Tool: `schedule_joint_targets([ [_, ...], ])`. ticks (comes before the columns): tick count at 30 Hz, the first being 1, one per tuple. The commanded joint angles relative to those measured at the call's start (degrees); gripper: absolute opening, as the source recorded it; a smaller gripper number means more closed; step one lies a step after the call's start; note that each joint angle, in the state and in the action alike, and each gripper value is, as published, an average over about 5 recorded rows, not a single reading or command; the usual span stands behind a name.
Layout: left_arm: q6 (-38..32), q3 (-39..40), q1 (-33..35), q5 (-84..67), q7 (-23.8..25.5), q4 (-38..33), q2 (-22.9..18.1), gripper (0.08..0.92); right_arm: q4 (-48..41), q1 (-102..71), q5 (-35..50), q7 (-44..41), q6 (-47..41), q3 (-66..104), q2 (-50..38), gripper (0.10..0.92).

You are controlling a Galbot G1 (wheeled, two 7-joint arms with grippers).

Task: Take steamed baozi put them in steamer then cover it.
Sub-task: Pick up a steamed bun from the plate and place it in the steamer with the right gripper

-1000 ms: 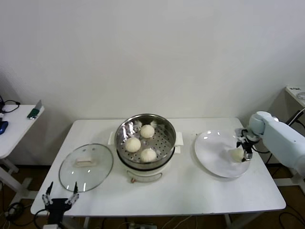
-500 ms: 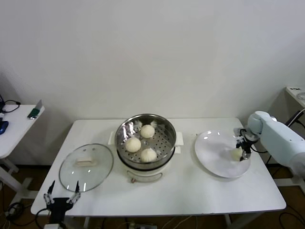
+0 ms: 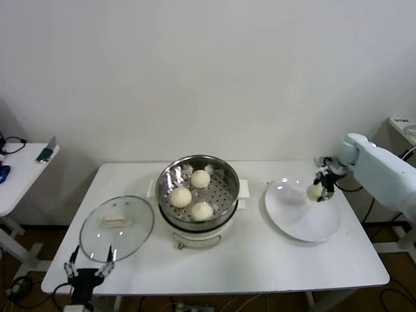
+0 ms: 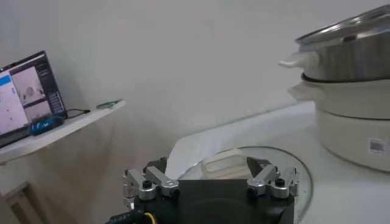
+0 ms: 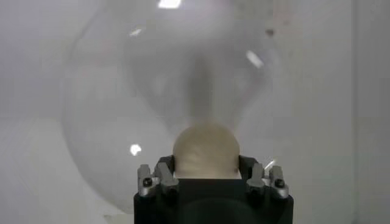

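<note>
Right gripper (image 3: 320,184) clamps one baozi (image 3: 315,192) above the white plate (image 3: 292,218).

That plate lies at the steamer's (image 3: 199,195) three o'clock; three buns (image 3: 193,194) sit on its tray. The cover (image 3: 117,227) lies flat at its nine o'clock, with the left gripper (image 3: 89,270) parked wide open at the table's near edge.

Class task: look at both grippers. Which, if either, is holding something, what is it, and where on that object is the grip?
The right gripper holds a steamed baozi by its sides, above the white plate. The left gripper holds nothing.
</note>
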Motion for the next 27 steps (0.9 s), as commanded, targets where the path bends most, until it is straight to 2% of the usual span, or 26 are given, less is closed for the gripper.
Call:
schedule_joint_targets([
  [1,0.4,1.0,0.7,-0.1,1.2,-2.7,-0.3,0.823,6.0,21.9,25.3,0.5,-5.3,-21.7,3.7,0.677],
  [10,0.5,2.4,2.1,0.5,2.7,-5.4,0.0,0.823,16.1,34.9,48.3,4.8,-11.3,-36.4,11.9,0.677],
  [12,0.4,2.6,2.7,0.9,3.0,-5.9,0.2,0.823,18.4,35.8,51.3,6.0,-12.2,-38.5,13.4,0.678],
  [20,-0.2,3.4,3.7,1.4,3.4,-6.8,1.3,0.823,24.2,34.7,54.6,9.5,-14.3,-42.9,18.8,0.679],
  [27,-0.3,3.1,3.4,1.4,3.6,-6.7,2.8,0.823,22.1,32.0,56.1,10.5,-14.6,-44.2,25.3,0.679],
])
